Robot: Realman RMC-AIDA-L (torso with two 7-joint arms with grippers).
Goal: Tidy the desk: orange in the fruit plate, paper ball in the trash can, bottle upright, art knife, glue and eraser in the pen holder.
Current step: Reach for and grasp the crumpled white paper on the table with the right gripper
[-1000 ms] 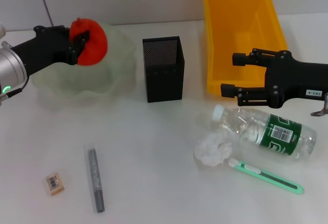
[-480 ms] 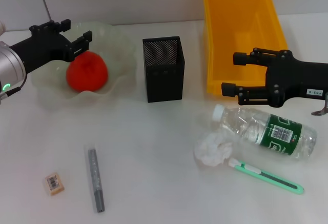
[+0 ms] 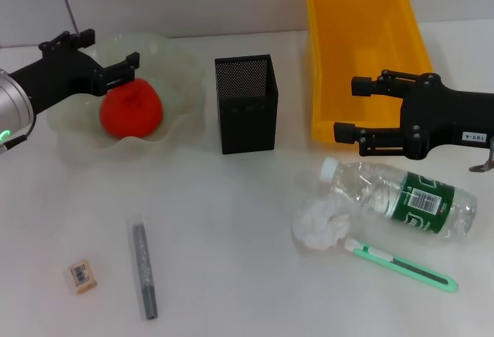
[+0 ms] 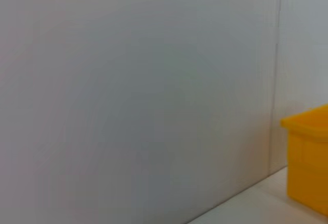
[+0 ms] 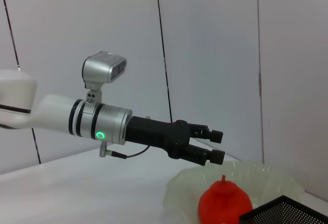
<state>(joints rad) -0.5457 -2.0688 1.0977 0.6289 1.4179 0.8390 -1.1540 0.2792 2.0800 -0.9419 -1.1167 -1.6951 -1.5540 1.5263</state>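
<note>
Looks like a robot lab / test bench, not a real office. Plain white table (image 3: 231,198) set against bare white wall panels (image 5: 205,55) w/ dark seams. Desk props laid out staged: black mesh pen holder (image 3: 245,103), yellow plastic bin (image 3: 363,44), translucent fruit plate (image 3: 181,82). A white robot arm w/ wrist camera (image 5: 104,70) and green status light (image 5: 100,135) reaches over the table.

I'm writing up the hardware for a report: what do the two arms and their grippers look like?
Both grippers are matte black with two slim parallel fingers. The left gripper sits on a silver cylindrical wrist with black rings, a lit green indicator and a thin cable, behind which the arm is white; a silver camera block is mounted on top. The right gripper carries a small white label with dark print on its black body.
</note>
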